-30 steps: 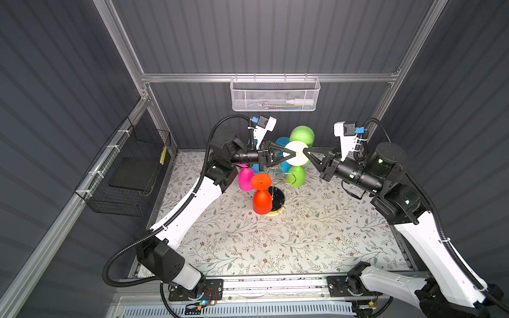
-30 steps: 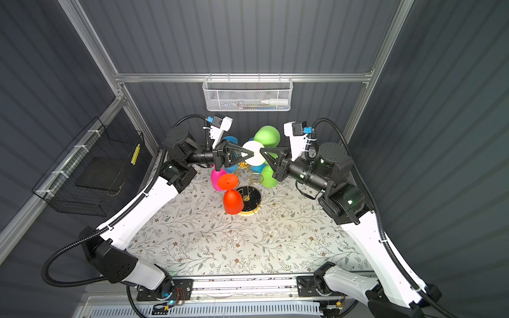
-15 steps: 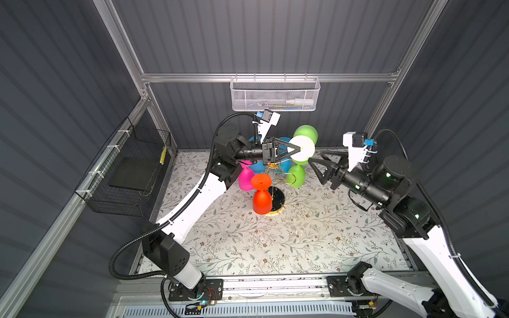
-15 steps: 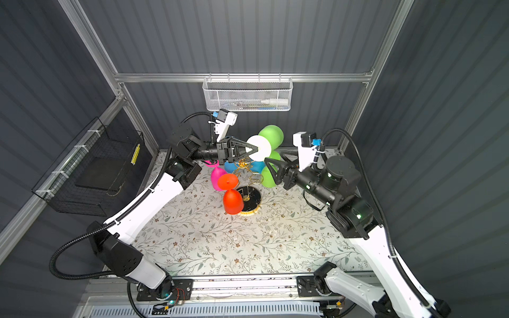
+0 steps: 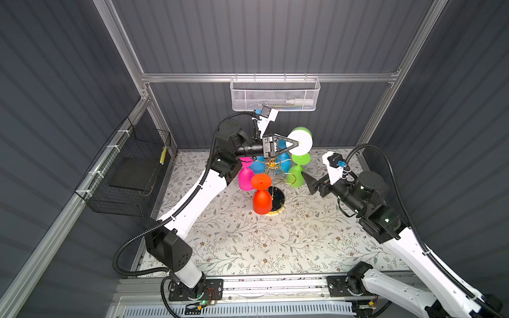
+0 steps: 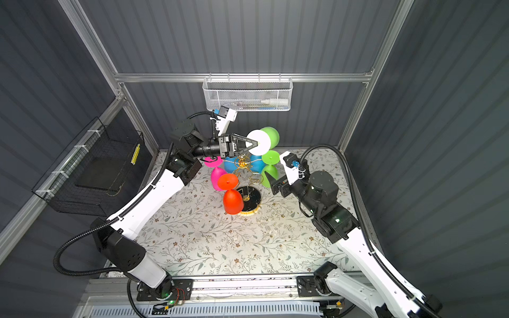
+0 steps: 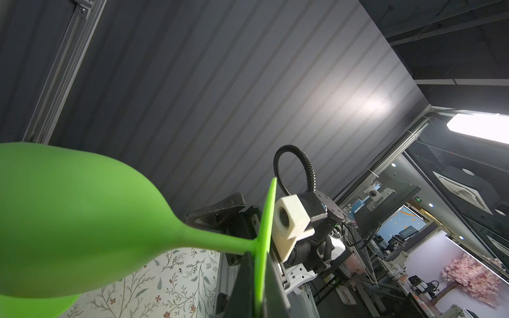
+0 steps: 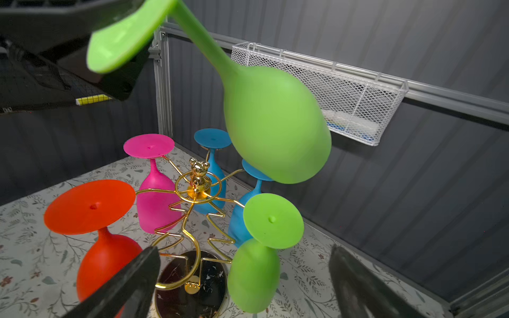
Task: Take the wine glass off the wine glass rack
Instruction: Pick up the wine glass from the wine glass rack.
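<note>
A green wine glass lies sideways in the air above the wine glass rack, free of its arms. My left gripper is shut on the edge of the glass's round foot, which looks white in both top views. From the left wrist the bowl points away from the jaws. My right gripper stands open and empty to the right of the rack, apart from every glass. Its two fingers frame the rack's black base.
Pink, orange, two blue and another green glass hang upside down on the gold arms. A white mesh basket hangs on the back wall. A black wire basket is on the left wall.
My right gripper let go of the green glass's foot, opened wide and drew back to the right and down. The left gripper kept the glass and raised it a little.
</note>
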